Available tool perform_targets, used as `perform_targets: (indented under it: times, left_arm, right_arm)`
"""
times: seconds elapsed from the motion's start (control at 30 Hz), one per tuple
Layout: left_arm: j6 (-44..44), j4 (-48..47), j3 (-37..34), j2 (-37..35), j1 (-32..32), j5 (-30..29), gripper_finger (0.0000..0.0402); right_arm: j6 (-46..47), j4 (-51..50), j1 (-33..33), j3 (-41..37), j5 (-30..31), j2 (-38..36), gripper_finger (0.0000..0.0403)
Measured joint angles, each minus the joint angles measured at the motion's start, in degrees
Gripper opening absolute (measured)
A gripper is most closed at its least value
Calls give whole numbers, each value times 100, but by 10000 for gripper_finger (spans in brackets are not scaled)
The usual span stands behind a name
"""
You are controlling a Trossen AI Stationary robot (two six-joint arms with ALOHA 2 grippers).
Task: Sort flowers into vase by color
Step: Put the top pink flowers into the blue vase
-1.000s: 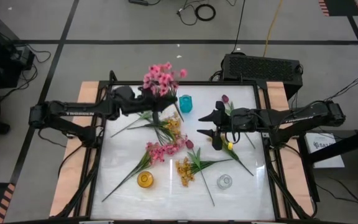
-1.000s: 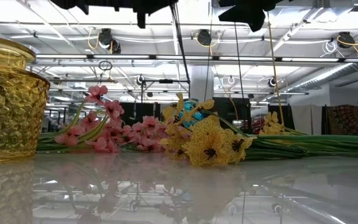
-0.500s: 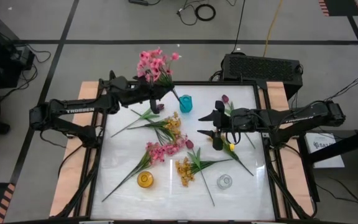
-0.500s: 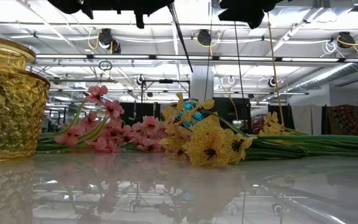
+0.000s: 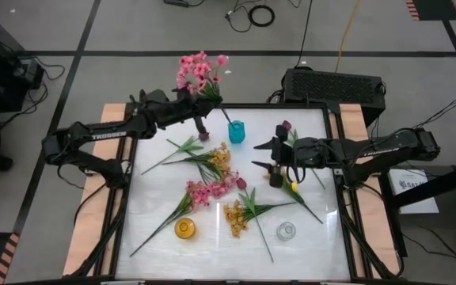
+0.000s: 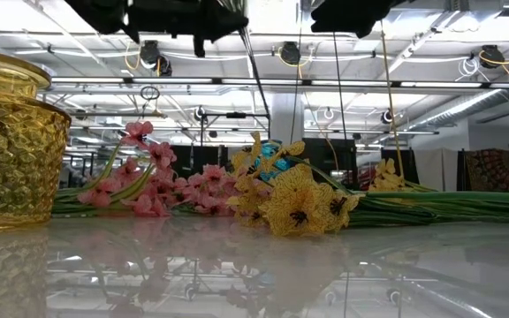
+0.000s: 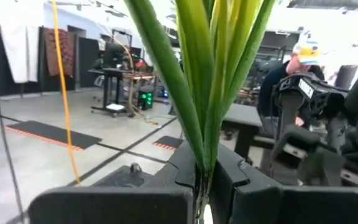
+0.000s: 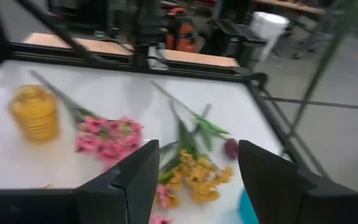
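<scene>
This is a robotics lab or workshop in a large industrial hall. The table (image 5: 157, 237) stands on a grey concrete floor (image 5: 133, 28) marked with black tape lines, cables (image 5: 256, 14) trailing beyond its far edge. The low view shows a high ceiling of white beams (image 6: 414, 84) with hanging cords, and more workstations (image 7: 120, 78) stand behind, with a person (image 7: 288, 74) among them.

A white table (image 5: 157, 206) carried loose pink (image 5: 204, 192) and yellow flowers (image 5: 234, 217). Teal (image 5: 236, 131), amber (image 5: 184, 229) and clear vases (image 5: 286, 231) stood among them.
</scene>
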Motion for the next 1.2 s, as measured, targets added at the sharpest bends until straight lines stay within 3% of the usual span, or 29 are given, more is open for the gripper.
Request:
perform_targets:
  times: [0.17, 0.47, 0.67, 1.2]
  left_arm:
    - [-40, 449, 22, 372, 95, 70, 18]
    - [294, 203, 449, 719, 137, 82, 18]
    - [400, -230, 455, 766, 185, 83, 18]
    - [392, -315, 453, 941, 315, 89, 18]
  right_arm:
    - [-132, -11, -3, 1, 458, 0, 210]
    - [-191, -255, -1, 2, 458, 0, 210]
    - [-140, -282, -1, 2, 460, 0, 210]
    - [-86, -285, -1, 2, 462, 3, 210]
